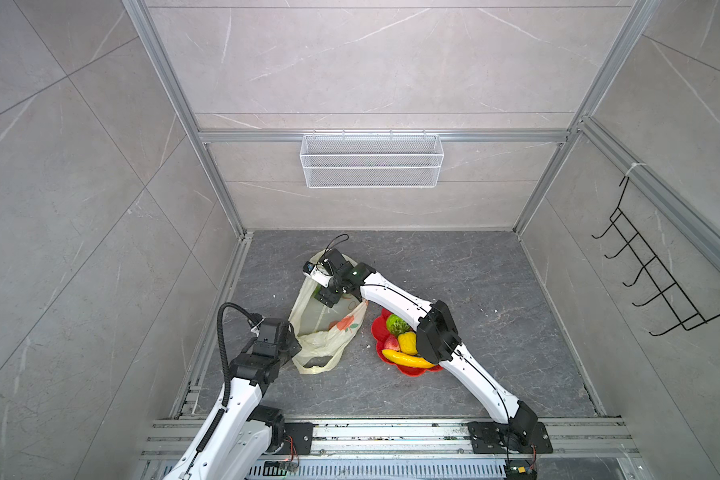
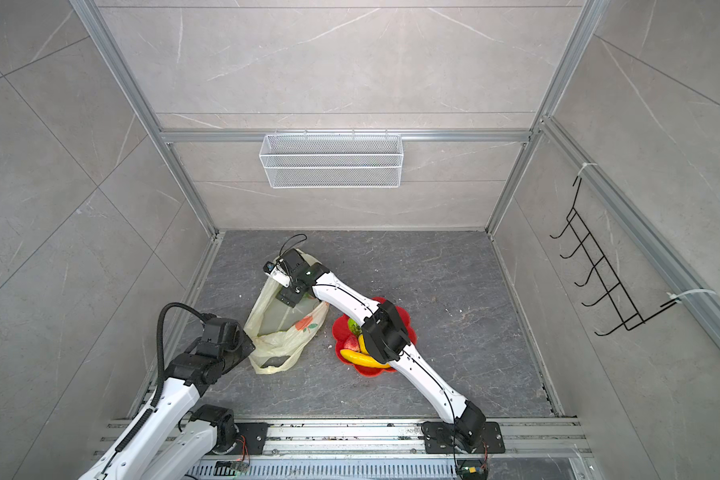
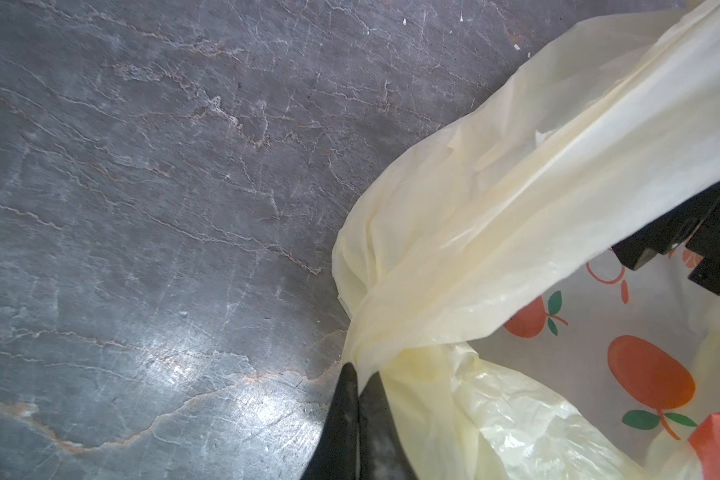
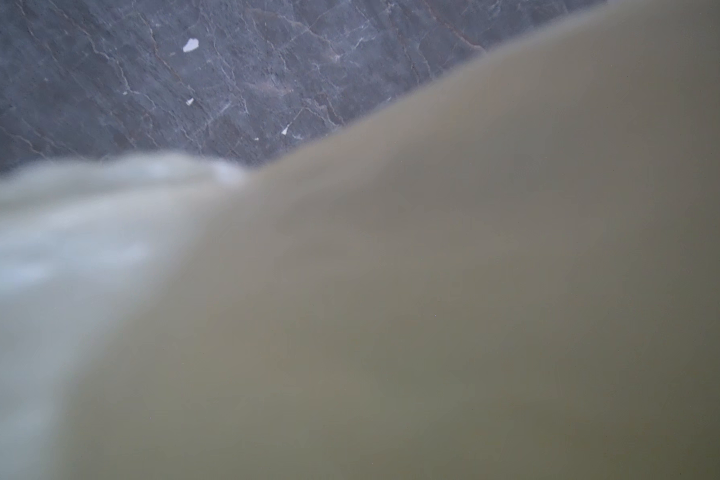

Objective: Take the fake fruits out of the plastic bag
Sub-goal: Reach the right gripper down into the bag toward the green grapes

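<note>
The pale-yellow plastic bag [image 1: 329, 332] [image 2: 283, 334] lies on the dark floor, its mouth held open. My left gripper [image 3: 360, 374] is shut on a bunched edge of the plastic bag [image 3: 516, 187]. My right gripper [image 1: 327, 297] [image 3: 674, 266] reaches into the bag; its fingertips [image 3: 636, 255] stand apart with nothing between them. Printed oranges and something green show inside. Blurred bag film [image 4: 433, 291] covers the right wrist view. On the red plate [image 1: 416, 371] [image 2: 404, 316] lie fake fruits: a green bumpy ball [image 1: 396, 324], a yellow knobbly fruit [image 1: 408, 341], a strawberry [image 1: 391, 344] and a banana [image 1: 406, 358] [image 2: 356, 356].
My right arm's elbow [image 1: 437, 332] hangs over the plate's right side. A white wire basket [image 1: 371, 160] hangs on the back wall and a black hook rack [image 1: 657, 274] on the right wall. Aluminium rails [image 1: 391, 434] run along the front edge.
</note>
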Robot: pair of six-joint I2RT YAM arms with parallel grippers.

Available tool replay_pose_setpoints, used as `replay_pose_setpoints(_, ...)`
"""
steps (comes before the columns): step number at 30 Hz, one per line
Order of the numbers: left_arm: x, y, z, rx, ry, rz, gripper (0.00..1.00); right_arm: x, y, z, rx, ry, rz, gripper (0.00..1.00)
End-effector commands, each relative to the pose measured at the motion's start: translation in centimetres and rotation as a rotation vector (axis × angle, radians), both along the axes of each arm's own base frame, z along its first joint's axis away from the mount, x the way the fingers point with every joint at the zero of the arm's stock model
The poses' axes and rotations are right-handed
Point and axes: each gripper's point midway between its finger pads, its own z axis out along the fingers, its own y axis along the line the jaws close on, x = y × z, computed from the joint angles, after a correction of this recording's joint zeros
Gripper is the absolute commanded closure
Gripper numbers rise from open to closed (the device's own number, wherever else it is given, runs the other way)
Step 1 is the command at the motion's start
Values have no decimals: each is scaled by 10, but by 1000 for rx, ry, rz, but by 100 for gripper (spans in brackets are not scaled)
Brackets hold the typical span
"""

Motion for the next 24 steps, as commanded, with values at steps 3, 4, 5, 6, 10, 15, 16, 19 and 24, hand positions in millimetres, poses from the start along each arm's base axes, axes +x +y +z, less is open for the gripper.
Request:
replay_pose_setpoints(3, 3, 9, 10, 23, -15, 27, 100, -6, -18, -36, -111, 60, 18, 13)
replay_pose_setpoints(4, 4, 9, 11, 23, -18, 28, 100, -6, -20, -39, -123, 66, 19, 13)
replay_pose_setpoints(5, 5, 10, 12, 25, -19, 29, 100, -8, -21, -41, -134, 73, 23, 13)
replay_pose_setpoints(6, 6, 10, 12, 24, -22, 31, 100, -9, -23, -45, -145, 78, 31, 13)
replay_pose_setpoints(10, 12, 9, 16, 17, -36, 30, 100, -12, -30, -63, -198, 87, 41, 15)
replay_pose_setpoints(15, 22, 9, 18, 22, -30, 24, 100, -33, -25, -67, -206, 145, 98, 21)
replay_pose_setpoints(16, 23, 9, 17, 23, -31, 23, 100, -39, -23, -67, -206, 155, 113, 24)
replay_pose_setpoints(19, 27, 10, 15, 38, -26, 19, 100, -53, -20, -65, -196, 199, 136, 36)
replay_pose_setpoints(24, 30, 14, 10, 57, -8, 16, 100, -62, -24, -68, -202, 243, 138, 42)
